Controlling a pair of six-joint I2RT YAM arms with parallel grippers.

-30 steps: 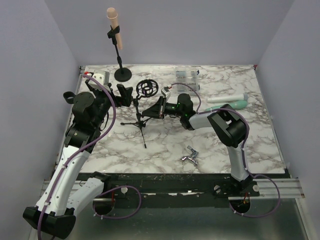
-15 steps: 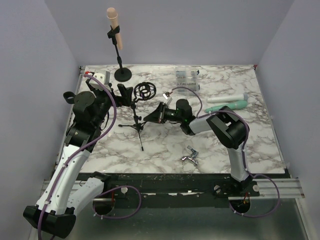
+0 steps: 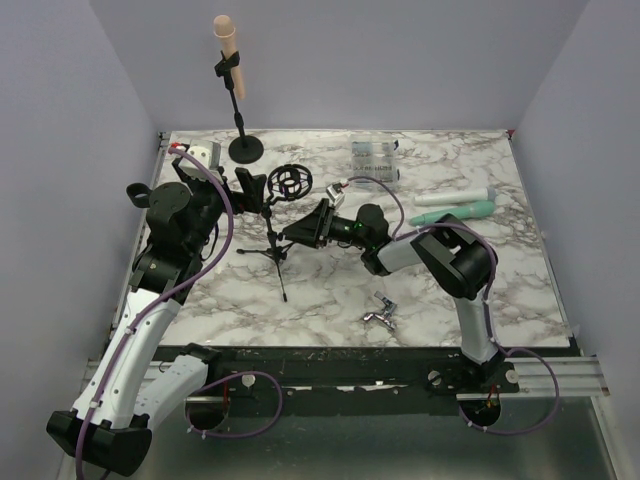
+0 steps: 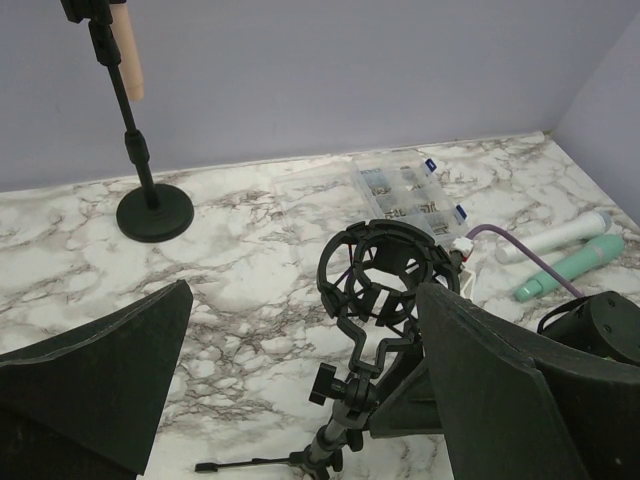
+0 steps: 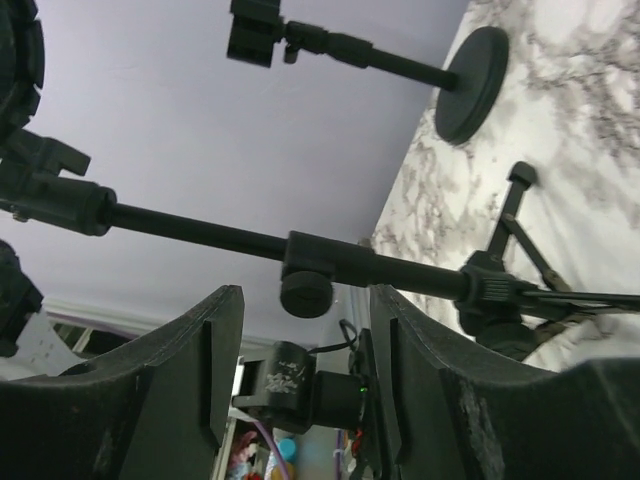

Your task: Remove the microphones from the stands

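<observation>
Microphone (image 3: 227, 38) clipped upright, long axis near vertical, on round-base stand (image 3: 246, 148), behind and left of tripod stand (image 3: 277, 245). Left hand (image 3: 255, 188), fingers apart, faces the tripod's seemingly empty shock mount (image 4: 390, 275); right hand (image 3: 293, 235), apart, faces its pole (image 5: 210, 232). Left arm (image 3: 160, 270) nearer microphone.

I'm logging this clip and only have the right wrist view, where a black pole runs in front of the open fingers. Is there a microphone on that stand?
Observer: No. That pole belongs to the tripod stand, and its shock mount is empty.
Operator: So where is the microphone?
Observer: The microphone is clipped upright on the round-base stand at the back left of the table.
Operator: And the left arm?
Observer: The left gripper is open, with the shock mount in front of its fingers.
</observation>
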